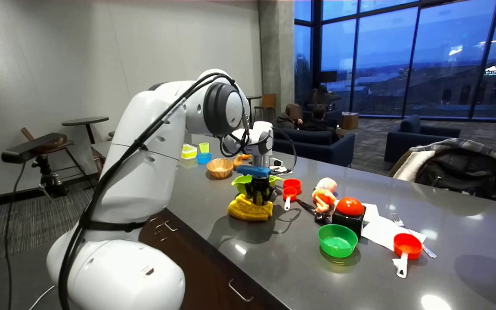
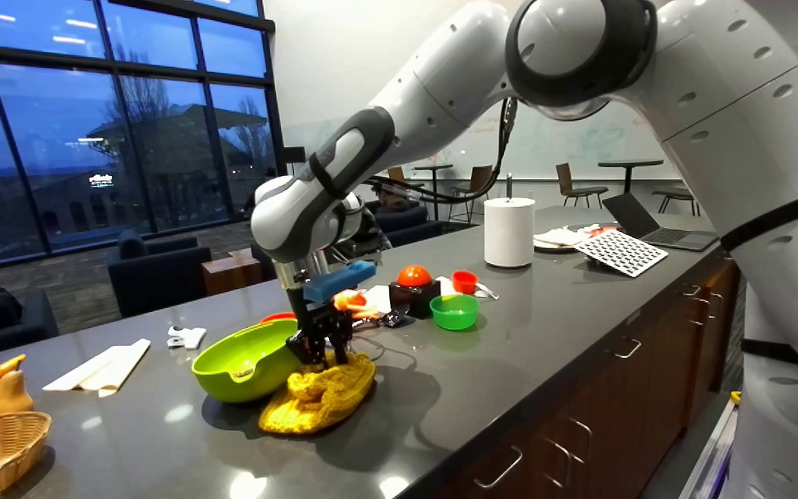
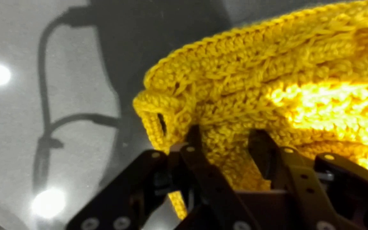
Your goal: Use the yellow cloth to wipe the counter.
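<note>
The yellow knitted cloth lies bunched on the grey counter, below my gripper, in both exterior views (image 1: pixel 248 209) (image 2: pixel 319 402). The grey counter top (image 2: pixel 510 339) shows its bare surface around the cloth. My gripper (image 2: pixel 328 360) points down with its fingertips pressed into the cloth. In the wrist view the cloth (image 3: pixel 251 80) fills the upper right, and its folds fill the gap between the two partly closed fingers (image 3: pixel 228 137). The gripper is half open and still opening on this thick bunch. The very tips are partly sunk in the cloth.
A lime green bowl (image 2: pixel 246 360) stands right beside the cloth. Nearby are red measuring cups (image 1: pixel 290 192), a doll (image 1: pixel 324 198), a black box with a red dome (image 1: pixel 349 213) and a green bowl (image 1: pixel 337 241). A wicker basket (image 1: pixel 220 168) and paper towel roll (image 2: pixel 508 232) stand farther off.
</note>
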Robot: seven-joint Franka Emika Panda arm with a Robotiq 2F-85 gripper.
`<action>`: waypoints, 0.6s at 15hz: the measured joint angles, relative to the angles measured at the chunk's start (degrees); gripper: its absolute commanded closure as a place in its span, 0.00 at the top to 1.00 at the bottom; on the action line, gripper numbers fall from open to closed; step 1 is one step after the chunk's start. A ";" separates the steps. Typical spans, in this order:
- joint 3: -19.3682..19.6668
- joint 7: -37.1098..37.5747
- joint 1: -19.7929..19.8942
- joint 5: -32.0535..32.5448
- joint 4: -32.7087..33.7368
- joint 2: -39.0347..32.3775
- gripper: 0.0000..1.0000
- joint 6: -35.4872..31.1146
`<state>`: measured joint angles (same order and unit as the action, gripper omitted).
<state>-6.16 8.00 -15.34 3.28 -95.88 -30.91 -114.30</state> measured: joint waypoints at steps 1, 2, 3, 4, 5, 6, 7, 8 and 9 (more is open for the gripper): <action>0.03 0.27 0.09 0.00 -0.15 0.41 0.83 0.00; 0.07 0.48 0.22 0.00 -0.24 0.83 0.89 0.01; 0.22 0.70 0.28 0.00 -0.33 1.31 0.97 0.01; 0.42 1.01 0.36 0.00 -0.45 1.93 0.99 0.02; 0.67 1.50 0.50 0.02 -0.63 2.68 1.00 0.01; 0.97 1.89 0.71 0.02 -0.86 3.55 1.00 0.01; 1.31 2.50 0.93 0.04 -1.12 4.54 1.00 0.01; 1.62 3.03 1.22 0.05 -1.43 5.66 1.00 0.01; 1.95 3.74 1.55 0.07 -1.79 6.85 1.00 0.02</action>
<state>-4.20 11.75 -13.80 3.35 -97.67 -24.05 -114.28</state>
